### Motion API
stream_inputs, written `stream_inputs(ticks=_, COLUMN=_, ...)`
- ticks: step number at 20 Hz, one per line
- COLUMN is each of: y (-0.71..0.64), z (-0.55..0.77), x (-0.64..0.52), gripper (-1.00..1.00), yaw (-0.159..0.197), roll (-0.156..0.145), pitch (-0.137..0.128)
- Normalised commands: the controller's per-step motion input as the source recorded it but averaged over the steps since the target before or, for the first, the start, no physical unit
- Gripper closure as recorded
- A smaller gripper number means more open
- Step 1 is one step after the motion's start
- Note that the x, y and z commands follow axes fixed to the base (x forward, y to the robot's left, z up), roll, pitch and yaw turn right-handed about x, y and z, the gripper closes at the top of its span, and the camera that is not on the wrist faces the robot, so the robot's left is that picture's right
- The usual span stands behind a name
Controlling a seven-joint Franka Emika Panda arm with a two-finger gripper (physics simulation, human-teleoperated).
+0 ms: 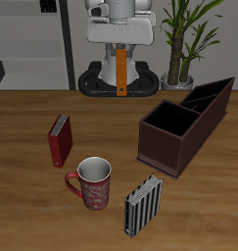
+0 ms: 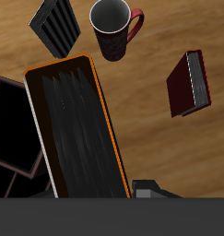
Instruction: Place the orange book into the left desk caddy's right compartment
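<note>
Wooden table (image 1: pixel 23 186), 1 dark red book (image 1: pixel 60 139), red mug (image 1: pixel 91 182), striped book (image 1: pixel 143 205), left desk caddy (image 1: pixel 184 125)

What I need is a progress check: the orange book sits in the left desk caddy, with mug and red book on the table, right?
Not in the caddy: the gripper holds the orange book up in the air, per the exterior view. Rest stands.

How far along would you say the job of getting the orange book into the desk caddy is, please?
Done: the orange book is off the table, hanging upright under the claw at the back, above the table. In hand: carrying it; in the wrist view it fills the frame beside the left desk caddy. The claw's fingers are hidden, so the grip is inferred. Left: moving over the caddy and lowering the book into its right compartment, which looks empty.
</note>
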Motion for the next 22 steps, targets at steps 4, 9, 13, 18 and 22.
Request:
stream_inputs(ticks=4, y=0.28, z=0.04, x=0.19, gripper=1.0, yaw=-0.113, roll=0.015, pitch=-0.01)
stream_inputs(ticks=9, y=0.38, z=-0.01, x=0.08, gripper=1.0, yaw=-0.081, roll=0.04, pitch=-0.013)
stream_inputs(ticks=13, y=0.25, z=0.01, x=0.11, gripper=1.0, yaw=-0.096, roll=0.011, pitch=-0.007)
stream_inputs(ticks=18, y=0.23, z=0.02, x=0.06, gripper=1.0, yaw=-0.027, roll=0.016, pitch=-0.032)
stream_inputs(ticks=22, y=0.19, z=0.06, x=0.11, gripper=1.0, yaw=-0.067, roll=0.004, pitch=-0.006)
